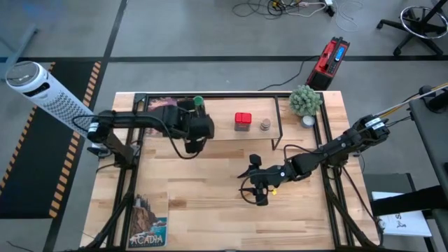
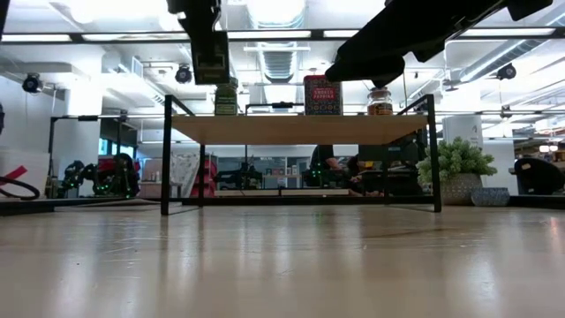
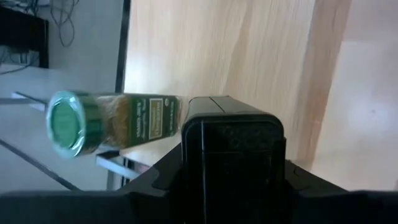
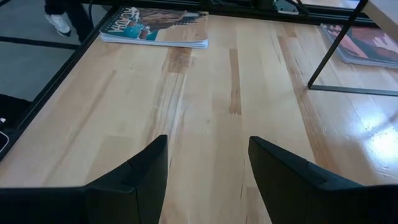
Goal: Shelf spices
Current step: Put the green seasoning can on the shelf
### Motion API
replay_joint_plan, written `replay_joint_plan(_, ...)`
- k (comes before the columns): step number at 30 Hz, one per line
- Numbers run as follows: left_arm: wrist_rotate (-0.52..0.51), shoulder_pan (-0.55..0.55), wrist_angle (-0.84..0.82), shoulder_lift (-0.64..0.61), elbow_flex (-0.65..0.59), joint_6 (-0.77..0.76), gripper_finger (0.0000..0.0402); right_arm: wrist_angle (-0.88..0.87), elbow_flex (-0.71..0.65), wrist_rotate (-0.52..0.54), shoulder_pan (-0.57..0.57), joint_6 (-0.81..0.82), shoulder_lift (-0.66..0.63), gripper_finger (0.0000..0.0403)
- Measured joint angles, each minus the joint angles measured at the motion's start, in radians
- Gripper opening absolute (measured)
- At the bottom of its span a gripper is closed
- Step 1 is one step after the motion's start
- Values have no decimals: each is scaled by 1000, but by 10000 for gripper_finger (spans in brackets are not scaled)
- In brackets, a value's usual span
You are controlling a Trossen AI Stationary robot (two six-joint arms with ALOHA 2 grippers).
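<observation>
The shelf stands at the table's far side. On its board stand a green-capped jar at the left, a red square tin in the middle and a tiny tan jar to its right. My left gripper hangs above the board's left part, just on the near side of the green-capped jar, shut on a squat dark jar. My right gripper waits open, with nothing between its fingers, low over the table on the near side of the shelf. My left gripper holds the squat dark jar between its two fingers, coming at it from above at a slant. The jar fills the gap and hides where the fingers meet it. It hangs clear above the shelf's board, beside the green-capped jar.
A potted plant and a small white dish stand at the table's far right, next to the shelf's right legs. One magazine lies at the near left corner, another under the shelf's left end. Bare wood lies along the near edge.
</observation>
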Motion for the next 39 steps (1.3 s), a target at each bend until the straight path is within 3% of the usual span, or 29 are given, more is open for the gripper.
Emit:
replay_joint_plan(16,132,70,92,-8,-102,116,128,0,0,0,0,-2,0,199)
replay_joint_plan(39,132,74,127,-8,-105,122,166,0,0,0,0,0,0,199)
